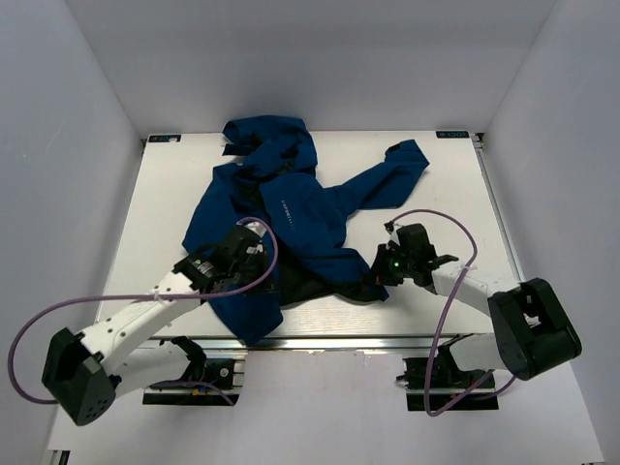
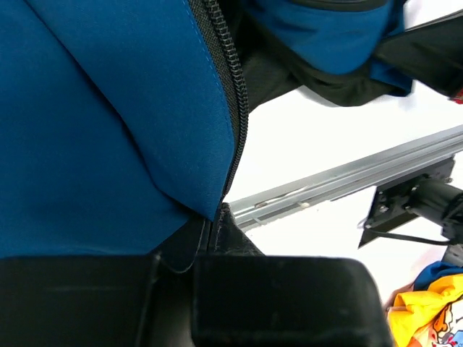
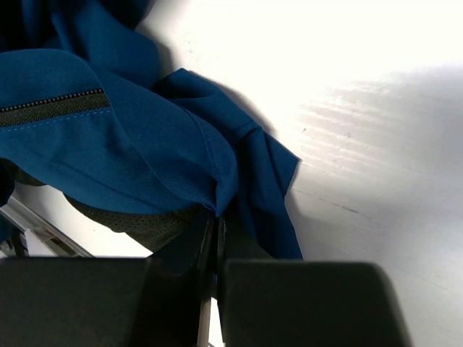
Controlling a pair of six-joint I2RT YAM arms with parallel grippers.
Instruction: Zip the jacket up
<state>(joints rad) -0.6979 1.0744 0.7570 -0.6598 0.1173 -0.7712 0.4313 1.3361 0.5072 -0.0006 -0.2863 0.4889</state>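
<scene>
The jacket (image 1: 300,208) lies crumpled across the middle of the white surface (image 1: 436,194), its hood (image 1: 276,145) toward the far edge and one sleeve (image 1: 387,172) flung out to the right. The front is open, with black lining (image 1: 320,289) showing at the near hem. The left claw (image 2: 210,242) is pinched tight on the jacket's lower edge, right at the bottom of the zipper teeth (image 2: 233,79), which run up and away from it along the blue panel. The right claw (image 3: 214,242) is closed to a thin slit, gripping a fold of blue fabric and lining at the opposite lower corner. Seen from above, the two claws sit apart near the front of the surface, one at each end of the hem
</scene>
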